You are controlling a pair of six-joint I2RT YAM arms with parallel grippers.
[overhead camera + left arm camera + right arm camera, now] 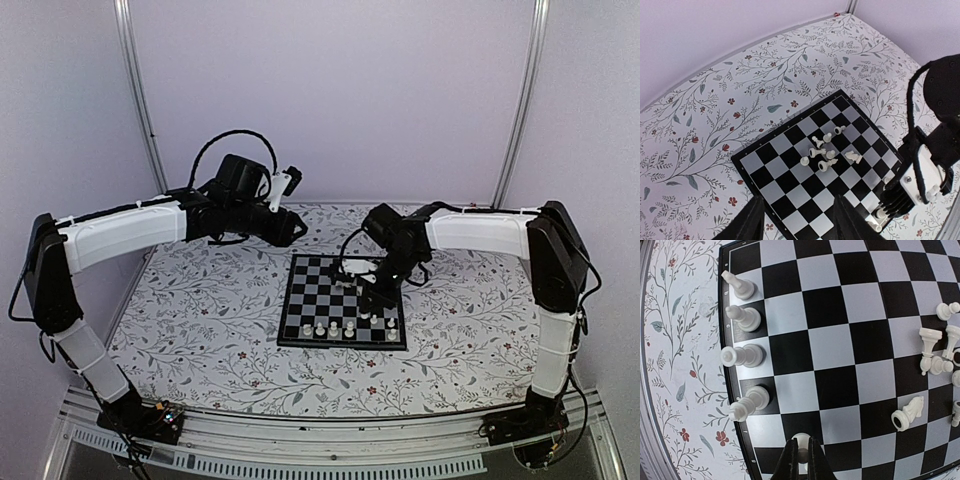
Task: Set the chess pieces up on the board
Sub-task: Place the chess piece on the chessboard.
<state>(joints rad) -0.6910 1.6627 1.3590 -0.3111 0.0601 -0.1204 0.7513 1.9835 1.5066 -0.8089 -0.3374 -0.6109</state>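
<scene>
Your right arm reaches from its base over the right side of the board (pixel 345 300), elbow high and wrist bent down. The right gripper (pixel 801 460) is pressed together on a small white piece (pixel 801 444) at the board's near edge. That piece looks upright, with its round top toward the wrist camera.

Your left arm stretches level above the table (pixel 200 320), beyond the board's far-left corner. The left gripper (pixel 799 220) hangs well above the board with its fingers (pixel 752 217) spread and nothing between them.

A row of four pieces (pixel 744 355) stands along the same near edge as the held one. Each is upright on its own square. Towards the board's middle there is a loose cluster of pieces (pixel 822 150). Several of them lie on their sides with their long axes pointing different ways. One has a horse's head (pixel 909 412) and lies flat.

The board lies flat on the table, whose cover is printed with leafy sprigs and small red flowers. Plain pale lilac walls (pixel 340 90) close in the back and sides. A metal post (pixel 135 90) stands at each back corner.
</scene>
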